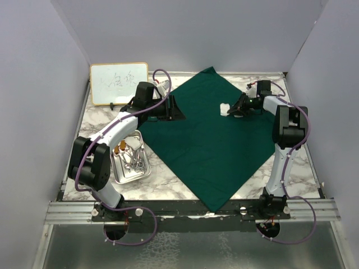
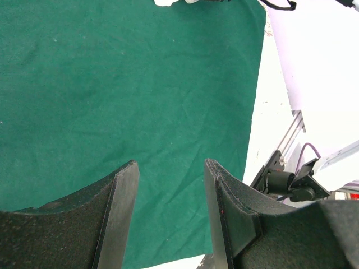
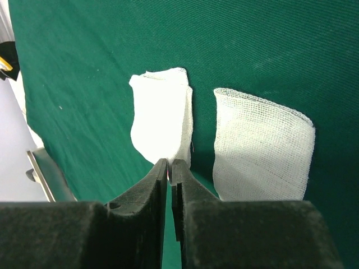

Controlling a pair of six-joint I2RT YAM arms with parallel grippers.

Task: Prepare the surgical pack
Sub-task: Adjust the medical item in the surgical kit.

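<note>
**Counter seen from above, with both wrist views.** The drape [image 1: 207, 140] lies spread flat on the marble counter [image 1: 95, 120]. It is turned as a diamond, with one corner toward the arm bases and one toward the far wall.

**Gauze.** Two gauze squares [image 3: 261, 145] rest side by side on the drape's far half, a little right of its middle. They lie close together but apart, with a strip of green showing between them. The left square is folded and opaque, and the right one shows an open weave.

**Right arm.** The right fingers [image 3: 146, 190] are drawn almost together, leaving only a hairline slit. Their tips meet the near edge of the left square. Whether any cloth is caught between them cannot be told.

**Left arm.** The left fingers [image 2: 120, 218] stand well apart with nothing between them. They hang above the drape's left corner and point across the green cloth.

**Tray.** A steel tray [image 1: 126, 175] sits on bare counter just off the drape's near-left edge, not touching the cloth. Silver instruments [image 1: 134, 158] lie heaped inside it, and two orange-tipped pieces show at its far end. The individual tools are too small to tell apart.

**Whiteboard.** A wood-framed whiteboard [image 1: 119, 83] stands beyond the drape's left corner, by the far wall, with a faint scrawl on its face.
</note>
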